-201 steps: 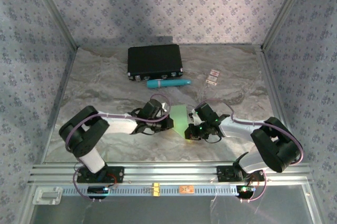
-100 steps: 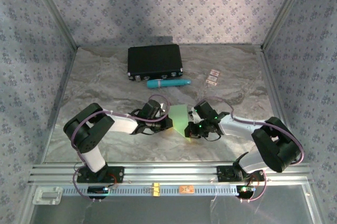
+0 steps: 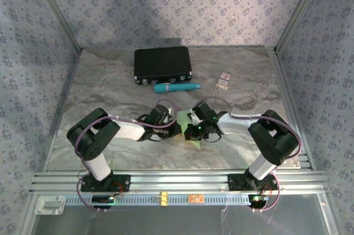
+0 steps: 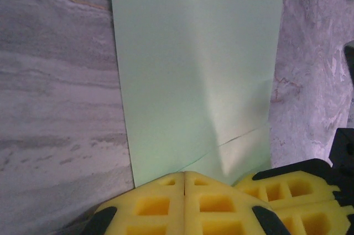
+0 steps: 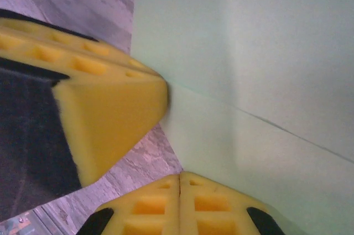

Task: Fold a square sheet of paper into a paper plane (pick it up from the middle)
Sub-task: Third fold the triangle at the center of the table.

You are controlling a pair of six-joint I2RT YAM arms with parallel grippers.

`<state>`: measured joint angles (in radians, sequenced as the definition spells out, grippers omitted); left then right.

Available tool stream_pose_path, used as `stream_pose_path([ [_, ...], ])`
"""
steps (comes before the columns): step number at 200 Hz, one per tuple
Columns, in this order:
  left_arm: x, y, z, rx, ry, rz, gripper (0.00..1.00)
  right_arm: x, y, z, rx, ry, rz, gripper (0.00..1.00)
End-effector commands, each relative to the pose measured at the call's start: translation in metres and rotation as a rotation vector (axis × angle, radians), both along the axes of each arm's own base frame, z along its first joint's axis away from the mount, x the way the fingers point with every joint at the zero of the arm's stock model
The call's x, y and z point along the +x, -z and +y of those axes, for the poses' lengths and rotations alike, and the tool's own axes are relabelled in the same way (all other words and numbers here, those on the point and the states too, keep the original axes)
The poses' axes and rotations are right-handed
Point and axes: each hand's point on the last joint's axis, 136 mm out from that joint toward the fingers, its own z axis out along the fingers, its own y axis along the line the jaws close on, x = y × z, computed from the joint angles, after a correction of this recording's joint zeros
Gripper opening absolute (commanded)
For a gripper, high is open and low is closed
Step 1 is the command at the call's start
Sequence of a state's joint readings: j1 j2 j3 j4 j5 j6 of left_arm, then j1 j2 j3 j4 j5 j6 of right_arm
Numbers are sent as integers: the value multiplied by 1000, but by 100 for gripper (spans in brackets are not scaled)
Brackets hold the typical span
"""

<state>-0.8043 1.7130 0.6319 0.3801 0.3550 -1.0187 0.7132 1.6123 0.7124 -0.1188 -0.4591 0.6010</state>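
Left wrist, right wrist: left pincer (image 4: 184, 184) and right pincer (image 5: 180, 186) each press down on paper (image 4: 193, 69).

At the back of the grey marbled counter (image 3: 105, 88) we see a black case (image 3: 162, 63) lying flat, and just in front of it a teal tube (image 3: 177, 87) on its side. To their right lie two small white items (image 3: 223, 81), perhaps cards or labels. Patterned walls (image 3: 177, 8) close in three sides, and a metal rail (image 3: 177, 179) runs along the near edge.
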Motion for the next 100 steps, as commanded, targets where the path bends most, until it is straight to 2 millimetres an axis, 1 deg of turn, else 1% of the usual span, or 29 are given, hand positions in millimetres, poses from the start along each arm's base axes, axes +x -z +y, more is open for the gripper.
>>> stream_pose_path([
  [1, 0, 20, 18, 85, -44, 30, 0, -17, 15, -17, -55, -12, 24, 4],
  [39, -2, 24, 22, 102, -48, 42, 0, -35, 12, -33, -36, -10, 28, 5],
  [64, -3, 26, 22, 102, -52, 50, 0, -47, 10, -47, -28, 1, 34, 6],
  [91, -3, 23, 21, 94, -59, 52, 0, -55, 4, -68, -25, 43, 21, 8],
  [100, -3, 21, 21, 87, -66, 52, 0, -54, 0, -74, -22, 65, 7, 9],
])
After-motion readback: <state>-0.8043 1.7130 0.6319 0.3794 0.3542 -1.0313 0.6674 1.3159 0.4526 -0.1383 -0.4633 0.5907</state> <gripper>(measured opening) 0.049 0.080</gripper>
